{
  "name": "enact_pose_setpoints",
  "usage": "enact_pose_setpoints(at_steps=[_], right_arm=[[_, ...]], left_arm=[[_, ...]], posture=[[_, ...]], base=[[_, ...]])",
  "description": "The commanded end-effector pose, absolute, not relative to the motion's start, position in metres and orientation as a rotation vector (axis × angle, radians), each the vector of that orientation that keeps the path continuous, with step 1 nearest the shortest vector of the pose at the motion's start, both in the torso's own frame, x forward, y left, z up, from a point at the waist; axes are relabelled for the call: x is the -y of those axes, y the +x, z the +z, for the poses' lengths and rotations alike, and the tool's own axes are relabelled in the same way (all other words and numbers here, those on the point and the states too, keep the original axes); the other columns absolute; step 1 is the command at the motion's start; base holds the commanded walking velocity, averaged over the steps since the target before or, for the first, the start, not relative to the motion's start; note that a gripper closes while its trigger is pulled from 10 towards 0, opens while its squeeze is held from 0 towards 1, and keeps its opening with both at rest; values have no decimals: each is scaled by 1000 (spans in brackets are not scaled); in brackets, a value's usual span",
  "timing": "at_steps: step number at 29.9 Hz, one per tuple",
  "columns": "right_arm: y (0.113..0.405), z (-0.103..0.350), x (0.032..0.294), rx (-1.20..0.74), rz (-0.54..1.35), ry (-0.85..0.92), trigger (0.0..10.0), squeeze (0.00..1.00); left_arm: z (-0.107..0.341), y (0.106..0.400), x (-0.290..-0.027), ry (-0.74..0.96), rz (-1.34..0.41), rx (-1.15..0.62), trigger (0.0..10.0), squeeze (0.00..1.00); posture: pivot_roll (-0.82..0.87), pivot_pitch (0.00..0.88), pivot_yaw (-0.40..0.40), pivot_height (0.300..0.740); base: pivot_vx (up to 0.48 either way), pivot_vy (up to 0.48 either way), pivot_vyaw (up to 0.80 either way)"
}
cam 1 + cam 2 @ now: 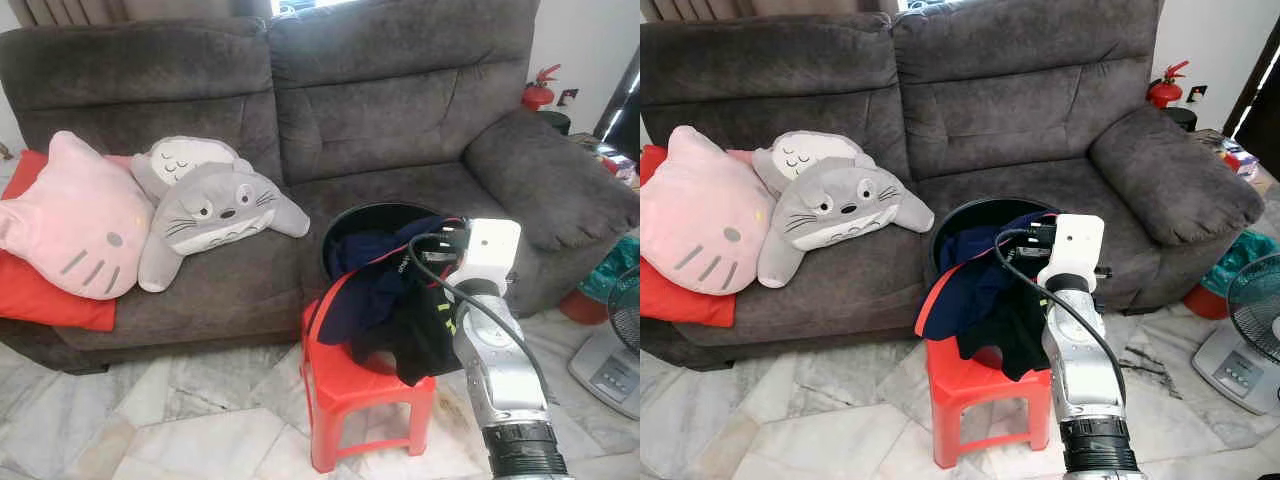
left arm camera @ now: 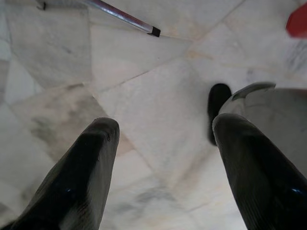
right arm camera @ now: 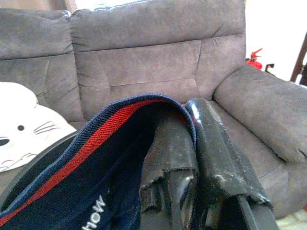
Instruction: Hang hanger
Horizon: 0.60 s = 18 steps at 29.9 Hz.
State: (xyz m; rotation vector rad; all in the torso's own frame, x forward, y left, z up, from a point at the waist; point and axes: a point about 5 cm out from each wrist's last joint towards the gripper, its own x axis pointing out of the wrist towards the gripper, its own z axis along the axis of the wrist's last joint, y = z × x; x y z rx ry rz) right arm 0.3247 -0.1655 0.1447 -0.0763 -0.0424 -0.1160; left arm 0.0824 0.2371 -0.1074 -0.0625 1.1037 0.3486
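Note:
A black basket (image 1: 372, 211) heaped with dark clothes stands on a red plastic stool (image 1: 352, 392) in front of the sofa. A navy garment with a red stripe along its hem (image 3: 91, 158) lies on top and hangs over the basket's front rim. My right gripper (image 3: 186, 114) reaches into the heap. Its two fingers are pressed close together with the garment's hem caught between and over their tips. In the eye views the white wrist (image 1: 492, 250) covers those fingers. My left gripper (image 2: 163, 129) hangs open over the marble floor, with nothing in it.
A grey sofa (image 1: 400, 110) fills the back, with a pink cat cushion (image 1: 65, 220) and a grey plush (image 1: 215, 210) on its left seat. A floor fan (image 1: 615, 345) stands at the right. A red fire extinguisher (image 1: 538, 92) sits behind the armrest. A metal rod (image 2: 122, 17) lies on the floor.

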Motion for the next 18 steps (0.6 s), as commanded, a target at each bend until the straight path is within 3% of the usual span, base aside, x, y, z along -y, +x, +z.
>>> enact_pose_setpoints(at_steps=[1, 8, 12, 18], right_arm=[[324, 151, 162, 68, -99, -86, 10000, 0], [325, 156, 155, 95, -61, -115, 10000, 0], [326, 156, 154, 102, -50, -133, 10000, 0], [326, 155, 154, 100, -51, -138, 10000, 0]], left_arm=[[-108, 78, -240, -97, 383, -1102, 10000, 0], [-107, 80, -240, -87, 372, -1084, 10000, 0], [-105, 87, -239, 46, 227, -1092, 10000, 0], [-105, 87, -238, 44, 217, -1090, 10000, 0]], posture=[[-150, 0, 62, 740], [-153, 0, 61, 740], [-148, 0, 50, 740], [-151, 0, 50, 740]], base=[[0, 0, 0], [0, 0, 0], [0, 0, 0], [0, 0, 0]])
